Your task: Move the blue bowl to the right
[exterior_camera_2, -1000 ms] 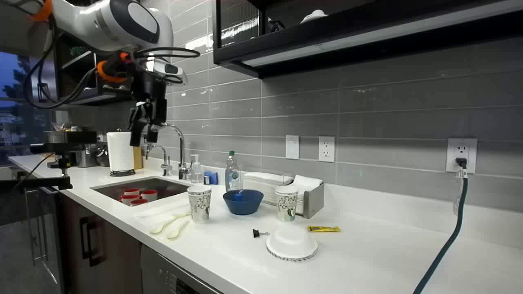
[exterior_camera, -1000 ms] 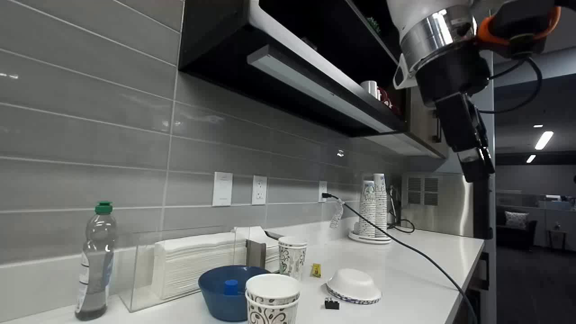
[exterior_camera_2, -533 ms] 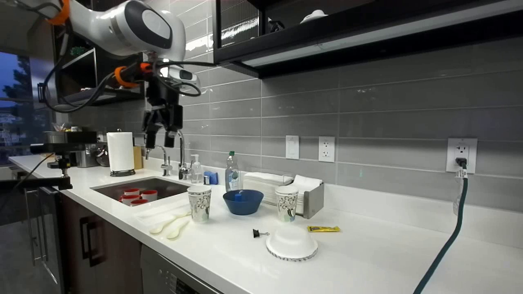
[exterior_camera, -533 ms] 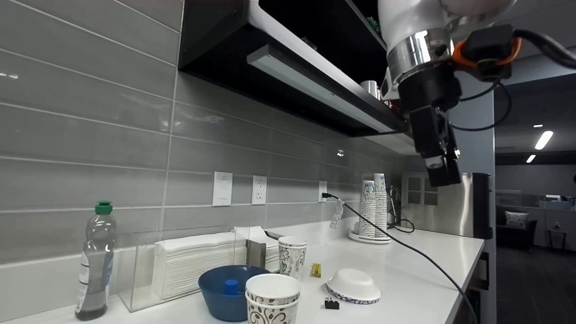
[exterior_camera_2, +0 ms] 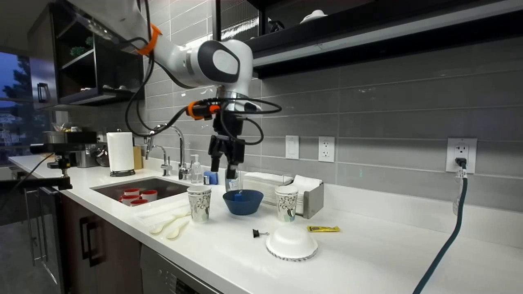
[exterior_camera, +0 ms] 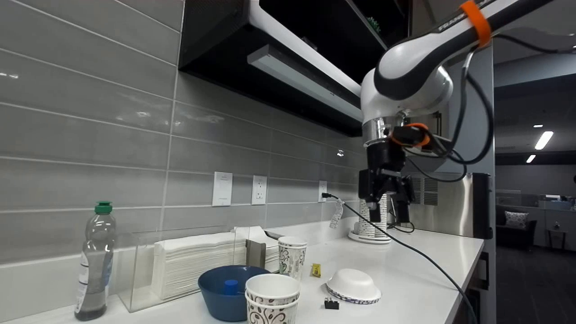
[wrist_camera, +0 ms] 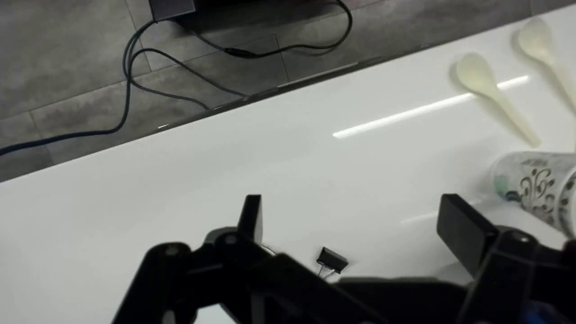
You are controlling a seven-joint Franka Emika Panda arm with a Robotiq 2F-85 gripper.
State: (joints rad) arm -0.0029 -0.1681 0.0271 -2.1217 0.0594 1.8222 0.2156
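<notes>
White counter (exterior_camera_2: pixel 388 261) is holding the blue bowl (exterior_camera_2: pixel 244 206) near 2 stacks of cups (exterior_camera_2: pixel 200 206) | your gripper (exterior_camera_2: pixel 223 169) is hanging above the counter, apart from the bowl | spread wide

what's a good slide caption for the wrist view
Open gripper above the counter, with a clip in view and stacked cups and two spoons at frame right.

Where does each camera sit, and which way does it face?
An exterior view: just above the counter, looking along it toward the steel appliance; arm and gripper at right.
An exterior view: off the counter's front, facing wall and sink; arm and gripper show.
Wrist view: on the arm, looking down past the open gripper at clip, spoons, floor.
Both exterior views share the blue bowl.
</notes>
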